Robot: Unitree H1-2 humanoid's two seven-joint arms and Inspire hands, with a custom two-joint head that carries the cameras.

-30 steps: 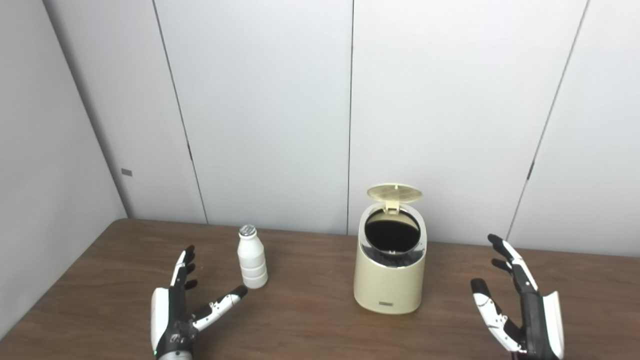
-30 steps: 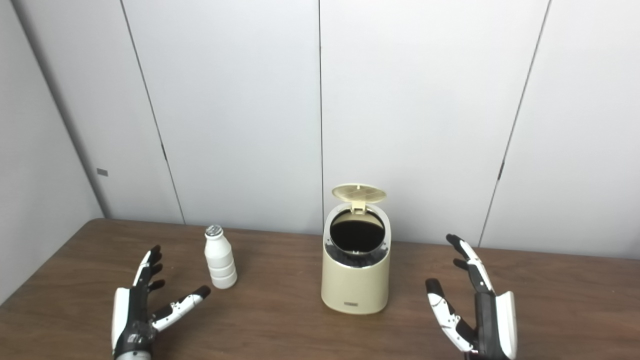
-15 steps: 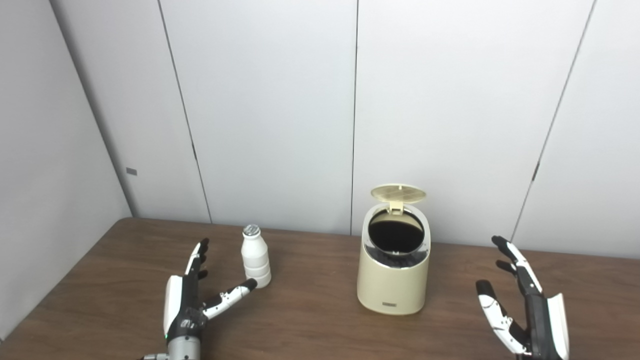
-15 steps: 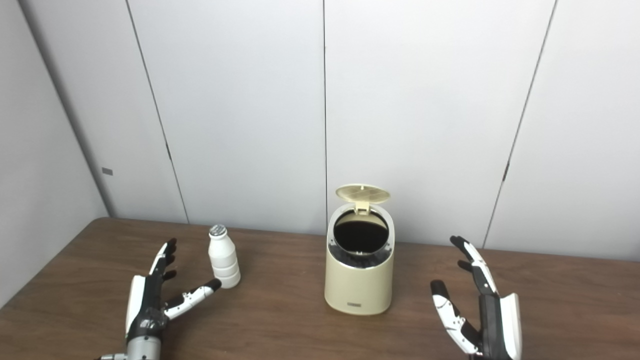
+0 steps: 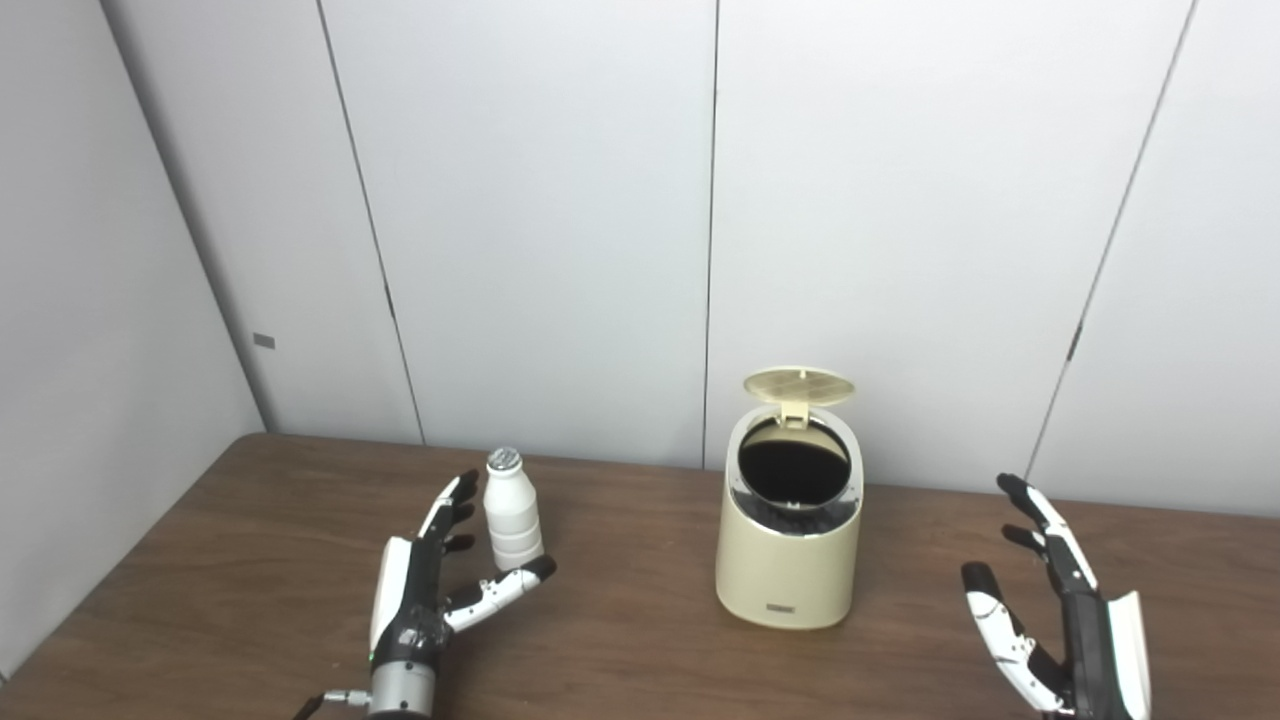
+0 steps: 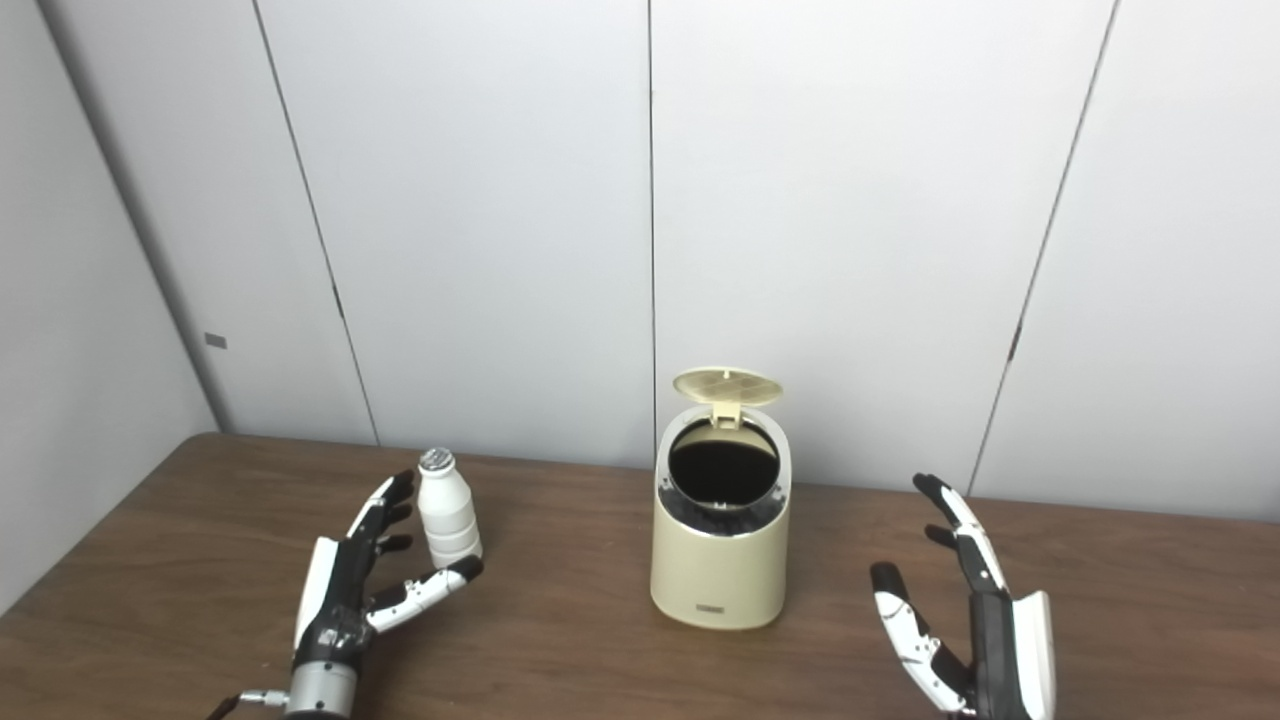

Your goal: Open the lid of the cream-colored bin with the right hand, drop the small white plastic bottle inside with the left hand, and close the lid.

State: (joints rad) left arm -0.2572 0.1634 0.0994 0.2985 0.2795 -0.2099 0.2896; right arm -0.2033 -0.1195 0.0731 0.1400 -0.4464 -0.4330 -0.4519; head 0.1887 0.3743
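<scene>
Bin lid up (interior dark); bottle outside; both hands' fingers spread, empty.

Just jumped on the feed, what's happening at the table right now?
The cream-colored bin stands with its lid already flipped up. The left hand, open, is spread around the small white bottle, which stands upright on the table, not gripped yet. The right hand waits open, beside the bin and clear of it.

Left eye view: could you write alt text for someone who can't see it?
A robot's open left hand reaches around an upright white bottle on a brown table. The cream bin has its lid up; the open right hand waits.
</scene>
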